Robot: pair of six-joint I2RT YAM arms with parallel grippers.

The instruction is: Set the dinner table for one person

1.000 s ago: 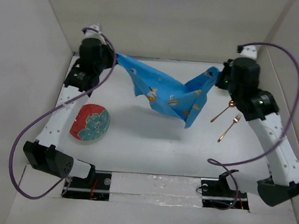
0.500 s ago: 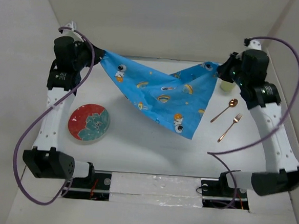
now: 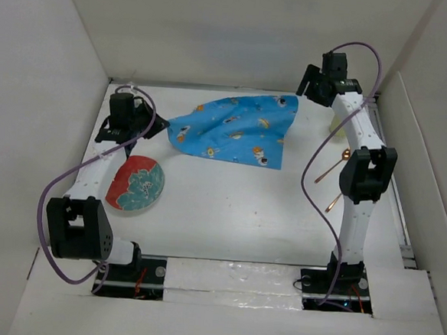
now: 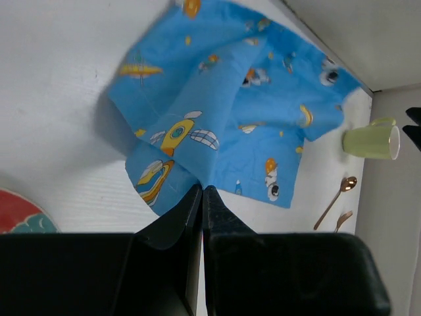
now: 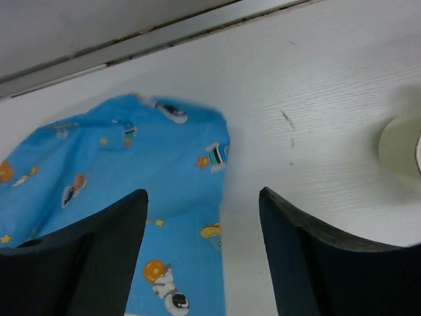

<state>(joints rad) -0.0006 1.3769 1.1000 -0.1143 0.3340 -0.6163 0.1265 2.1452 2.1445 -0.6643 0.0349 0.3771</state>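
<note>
Overhead camera sees the whole dinner table (image 3: pixel 228 210); wrist cameras share the placemat (image 3: pixel 234 130).

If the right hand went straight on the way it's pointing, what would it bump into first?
Probably the edge of the blue placemat lying on the white table, or bare tabletop just beside it; depth is hard to judge. The right hand is open and empty.

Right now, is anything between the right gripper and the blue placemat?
Nothing visible. The right gripper is open over the far right corner of the placemat. The cup sits off to its right; spoon and fork are outside the path.
</note>
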